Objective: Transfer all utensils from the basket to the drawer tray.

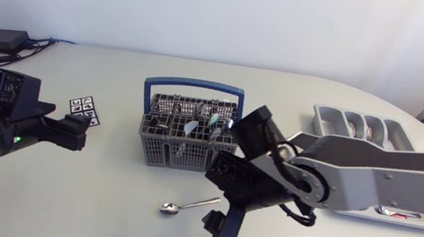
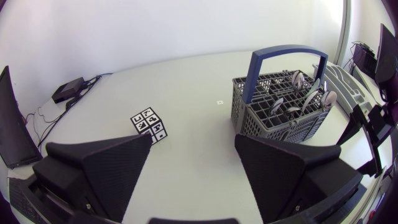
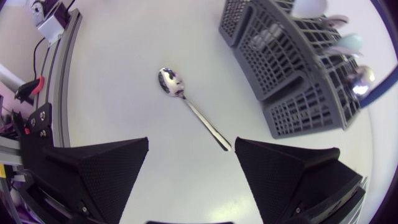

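Left gripper [image 2: 193,152]: I see its fingers wide apart, holding nothing, at the table's left.
Cube [image 1: 85,107]: patterned, just ahead of that gripper.
Basket [image 1: 160,153]: mid-table, with utensils [image 1: 213,122] standing in it.
Spoon [image 1: 187,206]: flat on the table in front of the basket, apart from it.
Right gripper [image 3: 191,149]: fingers spread, empty, over the spoon's handle end.
Tray [image 1: 322,117]: far right, beyond my right arm.

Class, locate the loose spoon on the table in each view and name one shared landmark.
Head view: spoon on the table, in front of the basket.
Left wrist view: not in it.
Right wrist view: just ahead of the right gripper, beside the basket.
Shared landmark: the basket.
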### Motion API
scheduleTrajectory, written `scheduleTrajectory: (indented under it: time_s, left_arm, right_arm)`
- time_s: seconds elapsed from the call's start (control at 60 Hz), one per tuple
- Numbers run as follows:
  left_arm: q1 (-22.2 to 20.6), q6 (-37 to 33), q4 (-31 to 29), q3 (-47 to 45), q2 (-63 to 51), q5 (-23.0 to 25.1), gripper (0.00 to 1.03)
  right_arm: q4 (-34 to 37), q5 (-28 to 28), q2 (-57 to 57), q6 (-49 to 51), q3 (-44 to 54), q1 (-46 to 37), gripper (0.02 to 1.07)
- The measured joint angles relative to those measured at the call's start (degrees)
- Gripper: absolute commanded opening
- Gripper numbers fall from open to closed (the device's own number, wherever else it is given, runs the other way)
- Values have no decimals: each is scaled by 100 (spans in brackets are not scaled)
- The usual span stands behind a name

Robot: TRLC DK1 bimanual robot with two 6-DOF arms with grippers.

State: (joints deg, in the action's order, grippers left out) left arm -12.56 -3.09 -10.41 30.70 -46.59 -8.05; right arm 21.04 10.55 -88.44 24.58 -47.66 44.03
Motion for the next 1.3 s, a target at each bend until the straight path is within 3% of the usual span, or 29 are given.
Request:
scheduleTrajectory:
  time_s: [0.267,0.717,0.867,0.95,1.3]
  left_arm:
    - [0,0,4,55,-380,0,93]
    - [-2,0,44,109,-448,0,93]
    - [-114,0,46,109,-448,0,93]
    - [-184,0,74,109,-457,0,93]
    - [-407,0,232,109,-636,-17,93]
  right_arm:
    - [455,17,-1051,1182,-883,380,97]
    - [1073,-83,-1213,3123,-1095,376,92]
    - [1071,-367,-1537,3497,-1095,326,86]
    - [1106,-402,-1681,3644,-1154,306,77]
    - [1346,-409,-1971,3897,-1816,306,77]
